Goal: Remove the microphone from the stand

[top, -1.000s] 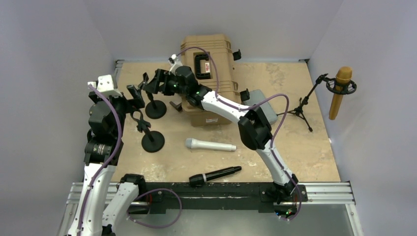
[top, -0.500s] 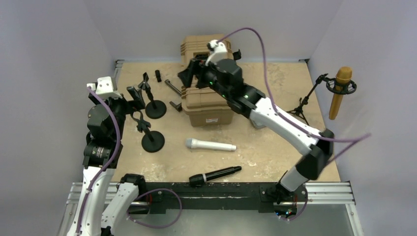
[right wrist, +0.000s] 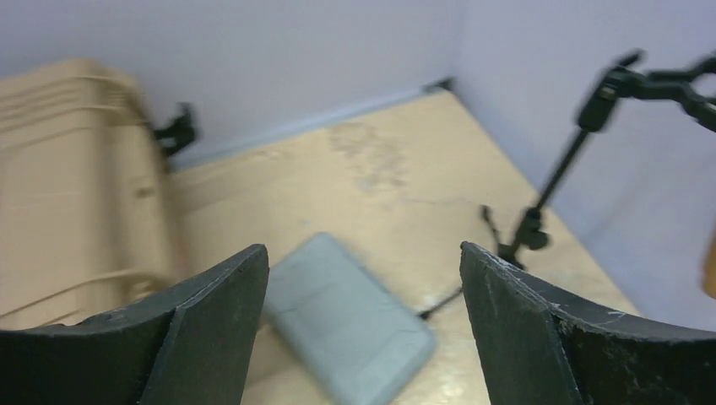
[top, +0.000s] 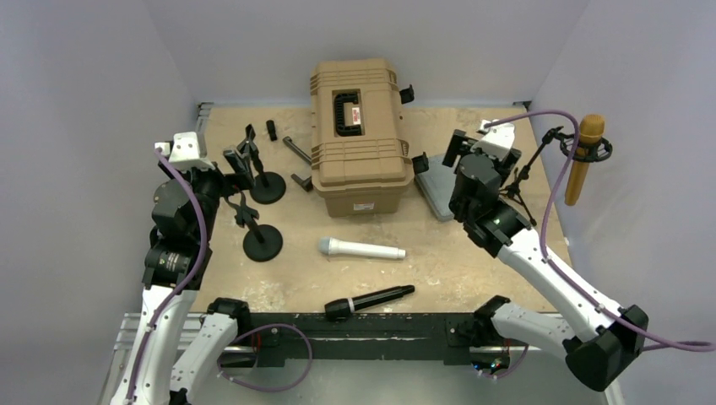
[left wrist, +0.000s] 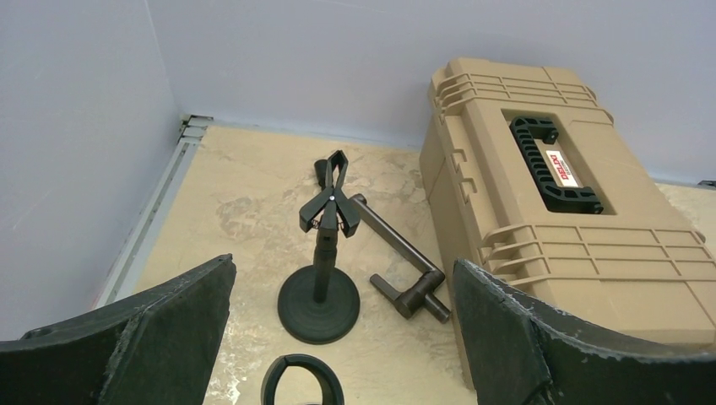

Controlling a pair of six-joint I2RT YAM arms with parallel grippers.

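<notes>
A gold microphone (top: 584, 160) hangs in the black shock mount of a tripod stand (top: 519, 179) at the far right. My right gripper (top: 473, 145) is open and empty, raised just left of the stand. In the right wrist view the stand's pole (right wrist: 553, 181) rises to the right of my gripper (right wrist: 363, 249), and only a sliver of the microphone (right wrist: 711, 270) shows. My left gripper (top: 226, 173) is open and empty at the far left, facing two empty round-base stands. It also shows in the left wrist view (left wrist: 342, 266).
A tan case (top: 359, 135) stands at the back centre with a grey pouch (top: 439, 190) to its right. A white microphone (top: 361, 249) and a black microphone (top: 370, 300) lie loose in front. Two round-base stands (top: 267, 181) (top: 262, 240) and a black L-shaped bar (top: 295, 152) are on the left.
My right arm has swung from just left of the tan case, over the case, to the right side beside the tripod stand. The left arm has barely moved.
</notes>
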